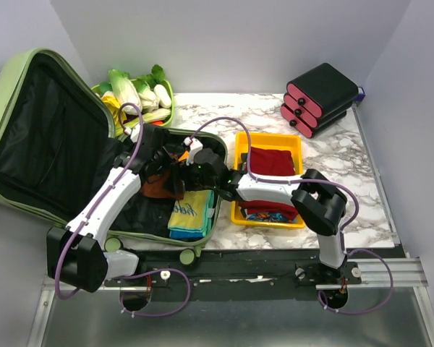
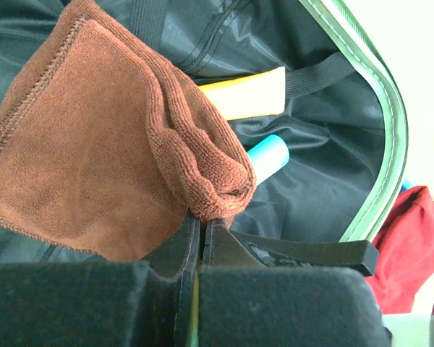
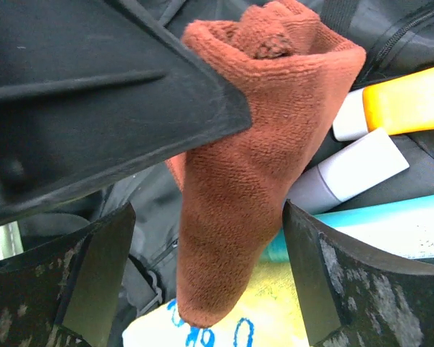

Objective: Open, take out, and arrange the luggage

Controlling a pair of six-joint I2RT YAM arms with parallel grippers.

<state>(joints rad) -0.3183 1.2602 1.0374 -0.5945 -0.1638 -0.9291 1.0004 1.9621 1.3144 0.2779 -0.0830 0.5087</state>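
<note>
White marble tabletop under grey walls carries everything. At far left the luggage lies open, its lid leaning back against the wall and its base at the table's near edge, with a folded yellow-and-blue cloth inside. Vegetables sit behind it. Over the base, the left gripper is clamped on a brown towel, which hangs down between the spread-apart fingers of the right gripper. Further right stands a yellow tray holding red clothes, then a black box.
</note>
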